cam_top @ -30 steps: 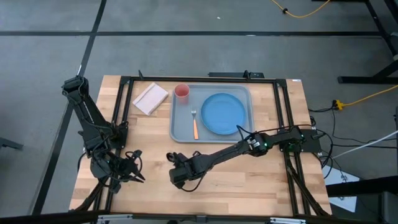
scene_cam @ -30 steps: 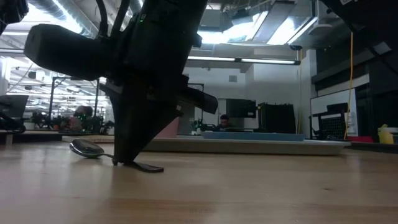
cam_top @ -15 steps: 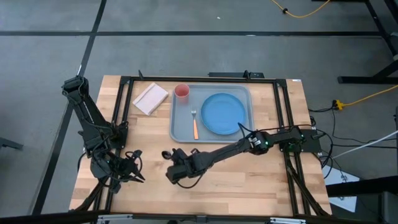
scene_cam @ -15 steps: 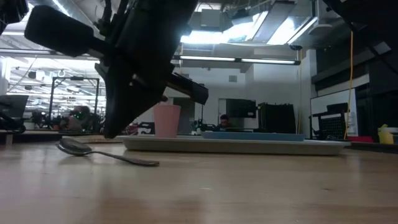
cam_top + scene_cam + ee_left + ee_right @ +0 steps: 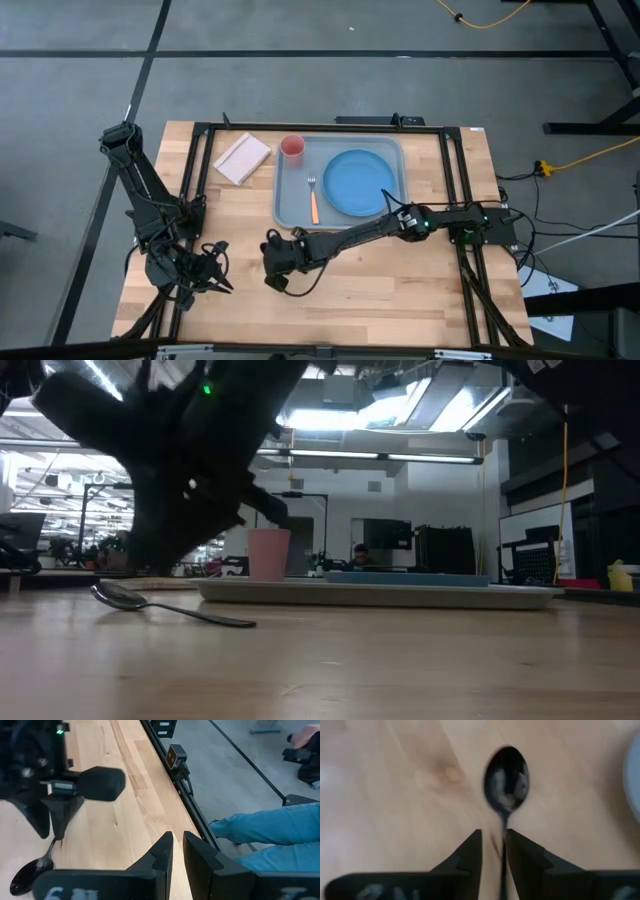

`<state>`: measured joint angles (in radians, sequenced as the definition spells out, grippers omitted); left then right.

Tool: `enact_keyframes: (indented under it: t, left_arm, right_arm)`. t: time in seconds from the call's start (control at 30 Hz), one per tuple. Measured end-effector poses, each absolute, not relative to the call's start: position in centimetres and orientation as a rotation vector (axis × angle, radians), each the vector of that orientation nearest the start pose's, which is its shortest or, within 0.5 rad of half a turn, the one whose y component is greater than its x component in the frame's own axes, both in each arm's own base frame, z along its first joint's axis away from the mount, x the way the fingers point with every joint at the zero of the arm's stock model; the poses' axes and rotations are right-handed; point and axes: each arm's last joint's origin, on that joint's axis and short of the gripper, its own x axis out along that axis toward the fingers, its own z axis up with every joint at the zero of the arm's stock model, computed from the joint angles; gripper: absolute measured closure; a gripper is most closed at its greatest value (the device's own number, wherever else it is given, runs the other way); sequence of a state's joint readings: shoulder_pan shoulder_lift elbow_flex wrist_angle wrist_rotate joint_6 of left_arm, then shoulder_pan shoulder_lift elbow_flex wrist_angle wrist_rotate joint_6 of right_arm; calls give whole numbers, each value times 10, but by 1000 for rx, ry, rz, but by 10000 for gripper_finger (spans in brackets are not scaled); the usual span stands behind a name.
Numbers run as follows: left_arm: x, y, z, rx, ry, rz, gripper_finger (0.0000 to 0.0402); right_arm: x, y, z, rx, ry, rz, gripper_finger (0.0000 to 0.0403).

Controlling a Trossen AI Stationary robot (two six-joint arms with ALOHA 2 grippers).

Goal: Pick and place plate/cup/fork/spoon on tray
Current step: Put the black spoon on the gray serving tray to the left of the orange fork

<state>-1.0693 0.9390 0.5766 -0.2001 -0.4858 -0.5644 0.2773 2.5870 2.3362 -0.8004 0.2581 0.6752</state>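
Reaching low, right gripper (image 5: 493,851) straddling spoon (image 5: 506,779)

The spoon (image 5: 506,779) looks like dark, glossy metal with bright reflections in its bowl, lying on a desk (image 5: 400,290) of pale, smooth, matt wood with visible grain and knots.

Wooden table (image 5: 400,290), tray (image 5: 291,205), beige pad (image 5: 242,158), spoon (image 5: 165,606)

Robotics lab: framed workbench (image 5: 400,290), floor cables (image 5: 590,155), ceiling strip lights (image 5: 400,457).
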Motion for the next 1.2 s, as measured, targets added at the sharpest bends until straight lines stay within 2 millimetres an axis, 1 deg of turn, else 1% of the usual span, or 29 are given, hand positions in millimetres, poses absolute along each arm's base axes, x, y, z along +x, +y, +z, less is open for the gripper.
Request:
enact_keyframes:
  t: [0.13, 0.23, 0.43, 0.53, 0.6, 0.67, 0.73, 0.83, 0.87, 1.0, 1.2]
  left_arm:
    - [105, -163, 236, -142, 545, -430, 365]
    - [105, -163, 236, -142, 545, -430, 365]
    - [105, -163, 236, -141, 545, -430, 365]
    - [105, -163, 236, -142, 545, -429, 365]
    - [105, -163, 236, -141, 545, -429, 365]
    - [105, -163, 236, -141, 545, -429, 365]
    - [105, -163, 236, -141, 545, -429, 365]
    - [105, -163, 236, -141, 545, -429, 365]
    - [105, -163, 236, -142, 545, -429, 365]
    - [105, -163, 236, -141, 545, -429, 365]
    - [105, -163, 236, -141, 545, -429, 365]
  right_arm:
    - [525, 135, 146, 354, 1004, -313, 291]
    - [523, 134, 140, 354, 1019, -314, 280]
    - [520, 135, 130, 367, 1048, -288, 275]
    - [517, 135, 122, 385, 1062, -305, 279]
    - [516, 134, 119, 403, 1065, -323, 288]
    - [514, 134, 115, 402, 1069, -326, 305]
    - [514, 134, 113, 400, 1071, -328, 331]
    - [514, 133, 113, 403, 1071, -332, 382]
    - [514, 134, 112, 403, 1070, -333, 389]
    - [516, 134, 116, 444, 1049, -363, 392]
    - [526, 137, 134, 495, 995, -348, 399]
